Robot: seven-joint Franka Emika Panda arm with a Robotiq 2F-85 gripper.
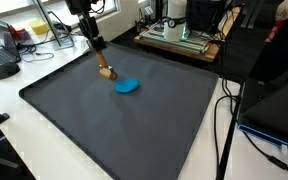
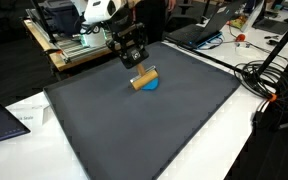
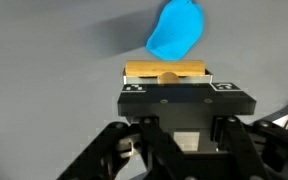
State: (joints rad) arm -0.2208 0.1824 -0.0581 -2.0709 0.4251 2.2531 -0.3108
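My gripper (image 1: 94, 42) is shut on a tan wooden roller (image 1: 106, 72), which it holds just above the dark grey mat (image 1: 114, 120). In an exterior view the gripper (image 2: 134, 68) hangs over the roller (image 2: 144, 78), which is held at a slant. A blue rounded object (image 1: 128, 86) rests on the mat right beside the roller, and in an exterior view this blue object (image 2: 152, 86) peeks out behind it. In the wrist view the roller (image 3: 166, 71) sits between the black fingers (image 3: 134, 97), with the blue object (image 3: 176, 30) just beyond it.
The mat's edge (image 2: 104, 170) lies on a white table. A printer-like machine (image 1: 181, 35) stands behind the mat, with cables (image 1: 224, 130) along one side. A laptop (image 2: 199, 30) and more cables (image 2: 264, 80) border the far corner.
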